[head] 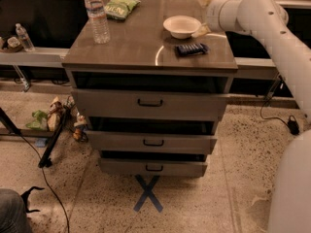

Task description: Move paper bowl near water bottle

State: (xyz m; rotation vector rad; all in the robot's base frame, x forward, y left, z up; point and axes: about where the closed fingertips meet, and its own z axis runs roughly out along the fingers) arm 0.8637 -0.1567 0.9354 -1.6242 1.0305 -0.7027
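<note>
The paper bowl (182, 26) is a cream-white shallow bowl that sits upright on the right rear part of the cabinet top (136, 47). The water bottle (96, 16) is tall and clear with a white cap, and stands at the left rear of the top, far from the bowl. My gripper (202, 13) reaches in from the right on the white arm and sits just right of the bowl. It is open, and its lower finger (200, 31) is at the bowl's right rim. It holds nothing.
A green snack bag (121, 7) lies behind the bottle. A dark flat packet (192, 49) lies in front of the bowl. A small clear bottle (24, 37) stands on the low shelf at left. The cabinet has three drawers, and cables and clutter lie on the floor at left.
</note>
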